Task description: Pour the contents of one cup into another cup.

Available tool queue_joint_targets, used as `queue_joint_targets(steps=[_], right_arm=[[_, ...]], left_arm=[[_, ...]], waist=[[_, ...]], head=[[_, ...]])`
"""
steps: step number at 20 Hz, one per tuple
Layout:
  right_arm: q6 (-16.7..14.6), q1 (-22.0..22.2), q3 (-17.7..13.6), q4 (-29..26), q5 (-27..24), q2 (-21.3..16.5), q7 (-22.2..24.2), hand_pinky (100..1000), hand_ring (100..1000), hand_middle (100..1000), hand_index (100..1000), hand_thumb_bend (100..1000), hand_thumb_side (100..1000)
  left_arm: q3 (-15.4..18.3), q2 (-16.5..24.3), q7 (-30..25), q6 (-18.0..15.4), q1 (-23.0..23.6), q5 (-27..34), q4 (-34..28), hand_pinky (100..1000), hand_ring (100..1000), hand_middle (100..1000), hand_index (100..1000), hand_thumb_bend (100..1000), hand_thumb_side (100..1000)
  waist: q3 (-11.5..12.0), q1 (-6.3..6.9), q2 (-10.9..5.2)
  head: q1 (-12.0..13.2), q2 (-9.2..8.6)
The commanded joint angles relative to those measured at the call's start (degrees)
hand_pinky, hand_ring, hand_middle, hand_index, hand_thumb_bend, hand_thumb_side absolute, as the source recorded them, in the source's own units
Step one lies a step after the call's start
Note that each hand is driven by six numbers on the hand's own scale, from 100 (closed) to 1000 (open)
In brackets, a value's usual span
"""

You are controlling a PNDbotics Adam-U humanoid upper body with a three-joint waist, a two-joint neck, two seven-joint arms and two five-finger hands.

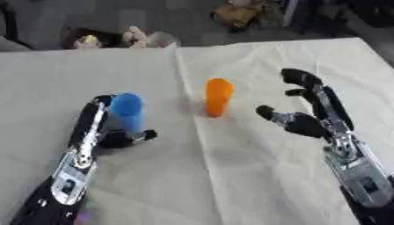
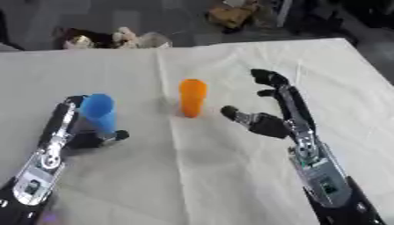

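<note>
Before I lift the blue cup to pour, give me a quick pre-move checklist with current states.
1. Left hand wrapped round the tall blue plastic cup: ok.
2. Blue cup upright: ok.
3. Tall orange plastic cup upright on the white tablecloth: ok.
4. Right hand open beside the orange cup, not touching it: ok, but not steadying it.
5. Path between the cups free: ok.
6. Blue cup's contents: cannot tell.

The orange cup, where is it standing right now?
The orange cup stands upright near the middle of the white cloth, between the blue cup and the open right hand, touching neither.
</note>
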Motion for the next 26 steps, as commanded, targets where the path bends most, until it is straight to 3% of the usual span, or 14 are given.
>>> queue_joint_targets(steps=[1,5,15,21,26], right_arm=[[-0.2,-0.8,-0.1,-1.3,-0.5,-0.7,0.1,739,854,804,856,765,459],[-0.2,-0.8,-0.1,-1.2,-0.5,-0.7,0.1,738,852,803,856,762,459],[-0.2,-0.8,0.1,-1.0,-0.4,-0.6,0.1,738,852,802,855,751,456],[-0.1,-0.8,0.1,-0.7,-0.5,-0.6,0.1,738,849,798,855,745,451],[0.1,-1.2,0.4,0.4,-0.9,-0.6,-0.1,731,841,791,851,738,448]], left_arm=[[0.4,-1.1,0.1,-0.2,-0.5,2.8,0.6,771,679,344,538,997,343],[0.3,-1.2,0.8,-0.4,-0.3,6.2,-0.2,732,618,288,482,852,316],[0.3,-0.4,2.2,0.5,0.5,11.4,-5.7,695,557,225,428,662,223],[0.6,1.0,3.3,2.1,1.5,14.1,-12.2,662,518,190,394,436,100],[0.3,2.5,3.7,3.9,2.8,16.6,-17.8,637,490,165,367,293,100]], waist=[[-0.3,-0.11,-0.46],[-0.4,0.05,-0.51],[-0.2,0.27,-0.93],[0.3,0.38,-1.29],[1.1,0.45,-1.6]], head=[[0.2,-0.56],[0.1,-0.54],[0.0,-0.47],[-0.4,-0.26],[-0.7,-0.13]])
